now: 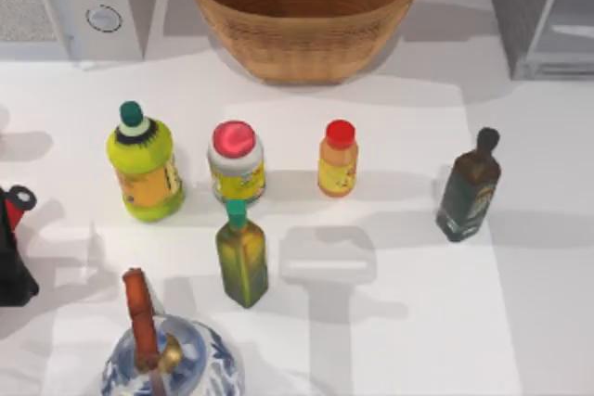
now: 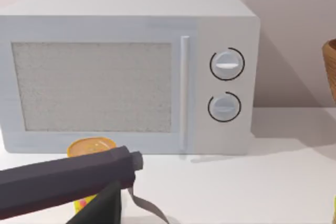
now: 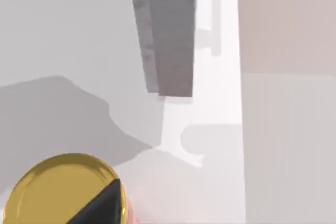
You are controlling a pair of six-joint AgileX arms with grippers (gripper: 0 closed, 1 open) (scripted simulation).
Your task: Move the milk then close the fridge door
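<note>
The milk is out of view. The fridge (image 1: pixel 506 6) is the tall grey box at the back right corner. Its light fridge door (image 1: pixel 561 11) stands open, swung out toward the table. In the right wrist view a tall grey slab (image 3: pixel 168 35) rises over a pale floor. A dark part of my right gripper (image 3: pixel 100 205) shows there in front of a gold lid (image 3: pixel 63 187). A dark part of my left gripper (image 2: pixel 105 192) reaches in front of the microwave (image 2: pixel 126 72), above a yellow-lidded thing (image 2: pixel 90 146).
A wicker basket (image 1: pixel 302 30) sits at the back centre and the microwave (image 1: pixel 74 2) at the back left. Several bottles and a red-lidded jar (image 1: pixel 236 162) stand mid-table, including an orange red-capped bottle (image 1: pixel 338 159) and a dark bottle (image 1: pixel 470 188). A blue-white teapot (image 1: pixel 172 359) is at the front.
</note>
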